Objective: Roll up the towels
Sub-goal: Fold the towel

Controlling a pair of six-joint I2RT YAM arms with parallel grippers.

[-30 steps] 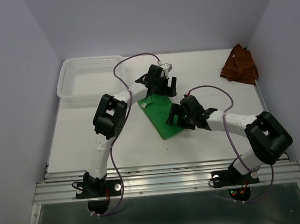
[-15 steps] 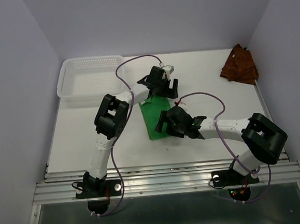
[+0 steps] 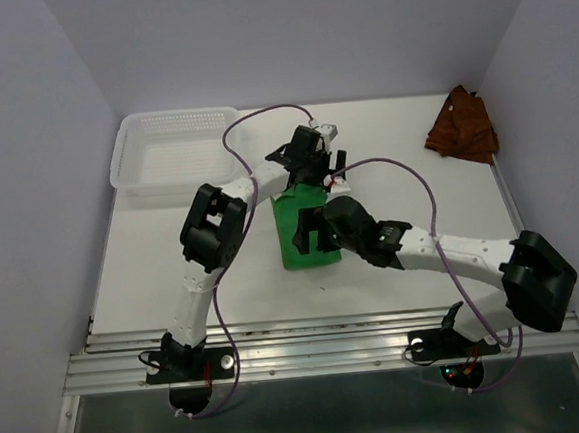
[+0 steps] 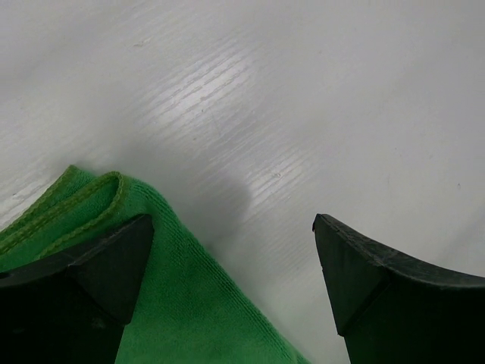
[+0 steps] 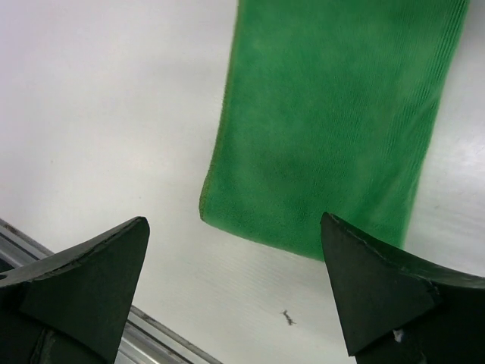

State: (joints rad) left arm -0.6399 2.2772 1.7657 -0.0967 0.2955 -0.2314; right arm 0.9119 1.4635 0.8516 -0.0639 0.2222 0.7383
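Observation:
The green towel (image 3: 307, 250) lies flat as a folded strip on the white table, running from near to far. My left gripper (image 3: 312, 167) hovers open over its far end; in the left wrist view the towel's corner (image 4: 182, 296) lies under the left finger (image 4: 91, 280), and bare table fills the rest of the gap of the gripper (image 4: 233, 227). My right gripper (image 3: 311, 231) hangs open above the strip's near end. The right wrist view shows the towel's near end (image 5: 333, 129) just beyond the open gripper (image 5: 235, 227). The rust towel (image 3: 461, 126) lies crumpled at the far right.
A white perforated basket (image 3: 174, 145) stands at the far left corner. Purple cables loop over both arms. The metal rail (image 3: 320, 349) runs along the near edge. A small dark speck (image 5: 289, 318) lies on the table near the towel's end.
My right arm has swung left, over the green towel. The towel has turned from a diagonal lie to nearly straight. The left gripper has barely moved.

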